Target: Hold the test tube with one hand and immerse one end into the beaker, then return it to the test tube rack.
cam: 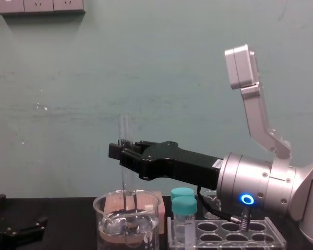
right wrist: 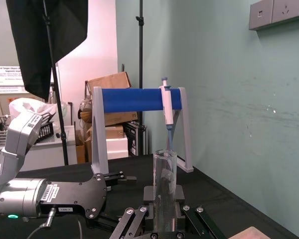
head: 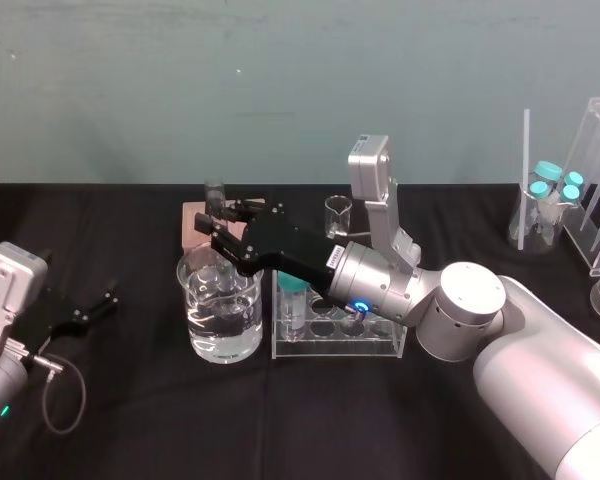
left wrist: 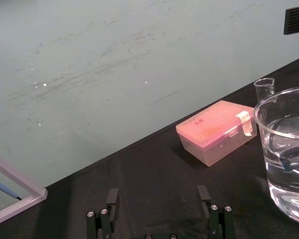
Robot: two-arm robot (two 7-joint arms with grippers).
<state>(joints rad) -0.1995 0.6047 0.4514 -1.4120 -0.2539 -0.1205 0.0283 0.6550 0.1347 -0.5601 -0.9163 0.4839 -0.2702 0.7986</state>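
The right gripper (cam: 122,149) had reached in from the robot's right, passing over the test tube rack (cam: 225,232), and hung above the beaker (cam: 127,223). Its fingers (right wrist: 189,215) were clenched on the test tube (cam: 125,179), one on each side of the glass. The wrist view showed the tube standing upright between them. From the chest view the grip sat high on the tube. A short open top stood clear above the fingers, and the longer part hung straight down below them. The lower end was inside the beaker, below its rim and down about the water line (whether it was actually wet could not be told).

From the head view the beaker stood on the black bench (head: 380,420) just to the left of the rack, which held a teal-capped vial (head: 295,300) in its near left corner. A pink box (head: 193,226) sat behind the beaker, and a tiny beaker (head: 337,216) sat behind the rack.

The left gripper (head: 93,308) was parked low on the bench well to the left of the beaker. Its fingers (left wrist: 112,198) were spread apart with nothing between them.
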